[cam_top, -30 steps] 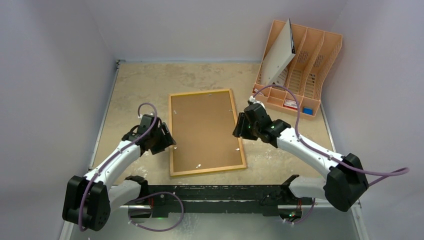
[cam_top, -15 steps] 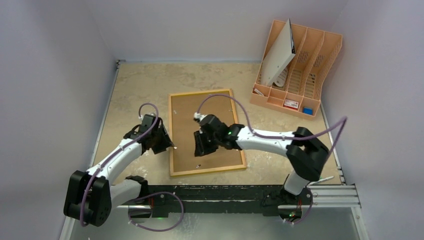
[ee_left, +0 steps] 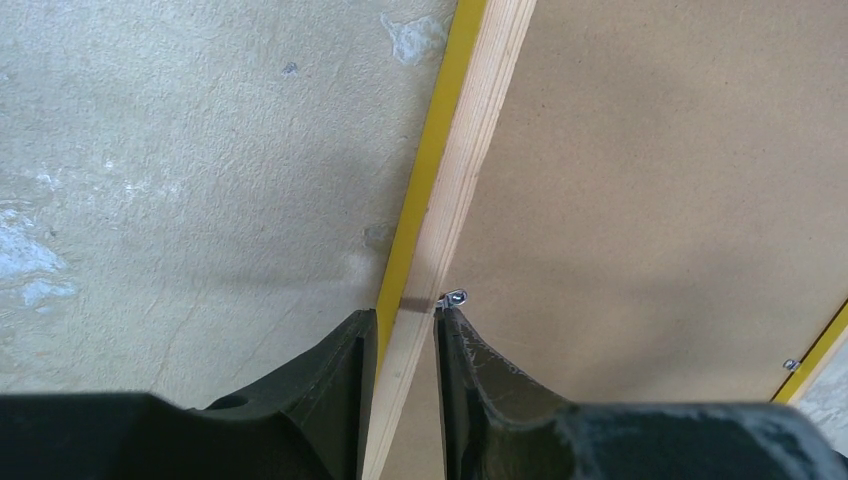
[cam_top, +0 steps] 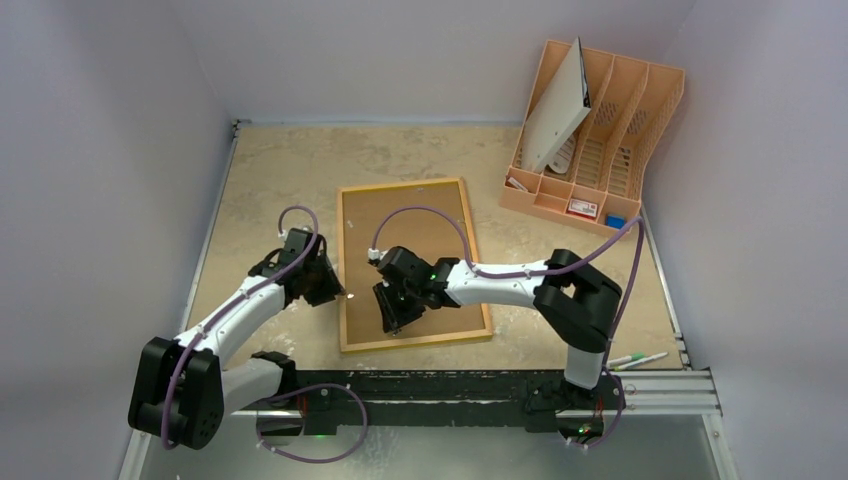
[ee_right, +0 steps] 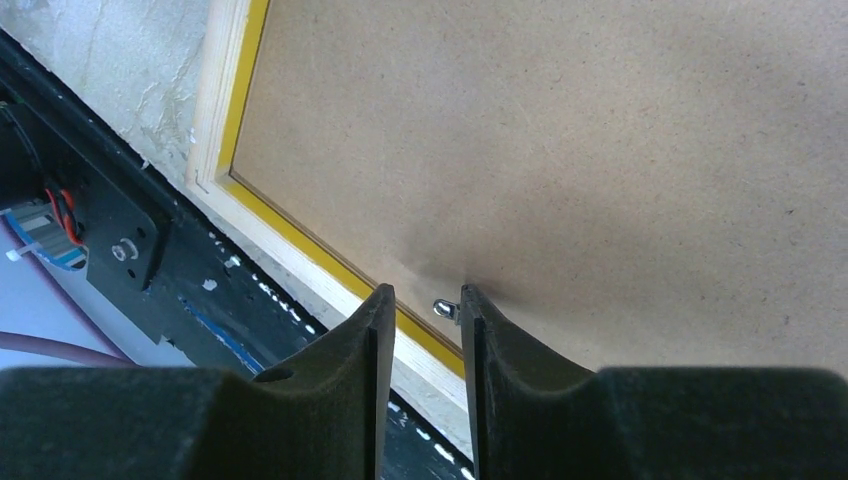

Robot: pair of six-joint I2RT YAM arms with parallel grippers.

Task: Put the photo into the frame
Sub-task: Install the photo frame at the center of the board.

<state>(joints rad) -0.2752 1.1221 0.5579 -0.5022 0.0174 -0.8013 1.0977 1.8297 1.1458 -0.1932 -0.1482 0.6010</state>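
frame [cam_top: 400, 185] face down mid-table, backing board [cam_top: 420, 240] filling it. left gripper [ee_left: 403, 313] straddling its left rail. right gripper [ee_right: 427, 292] fingers slightly apart around a small metal tab [ee_right: 445, 307], contact unclear. white sheet [cam_top: 555, 110] leans in organizer [cam_top: 645, 110], printed side not visible

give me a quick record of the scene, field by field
frame: lying flat, back up
board: brown, seated in frame
left gripper: jaws straddle frame's left rail; grip unclear
right gripper: jaws apart around a metal tab at board's near edge
organizer: far right corner, white sheet leaning in it
pens: near right edge
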